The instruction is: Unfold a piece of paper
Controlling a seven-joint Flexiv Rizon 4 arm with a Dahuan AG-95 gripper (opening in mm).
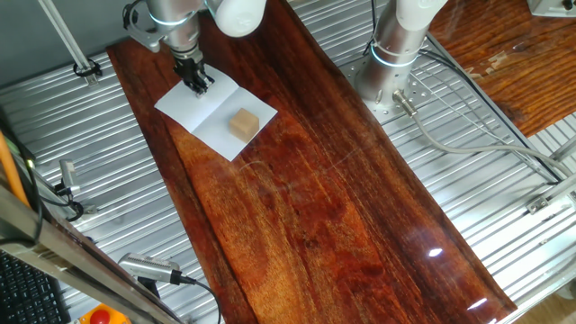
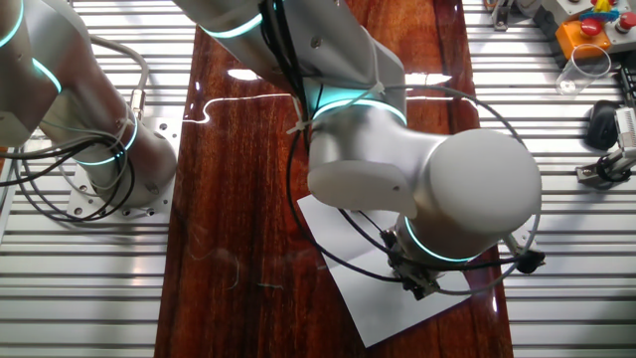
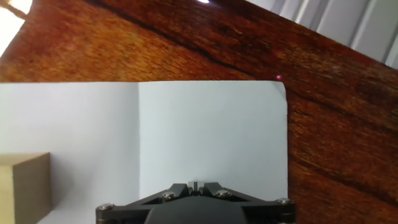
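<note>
On far left of bench (image 1: 360,234): piece of paper (image 1: 202,112) thin, limp, tears easily; pinch free edge. Gripper (image 1: 198,85) fingers look closed; tan block (image 1: 243,123) weights other half.

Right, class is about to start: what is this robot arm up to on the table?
The arm's gripper is down on one half of a white piece of paper lying open on the wooden table, a crease running across it. A small tan wooden block sits on the other half. Whether the fingers are pinching anything is unclear.

table (image 1: 342,207): dark glossy wood | on it: piece of paper (image 1: 202,112), lying flat
</note>
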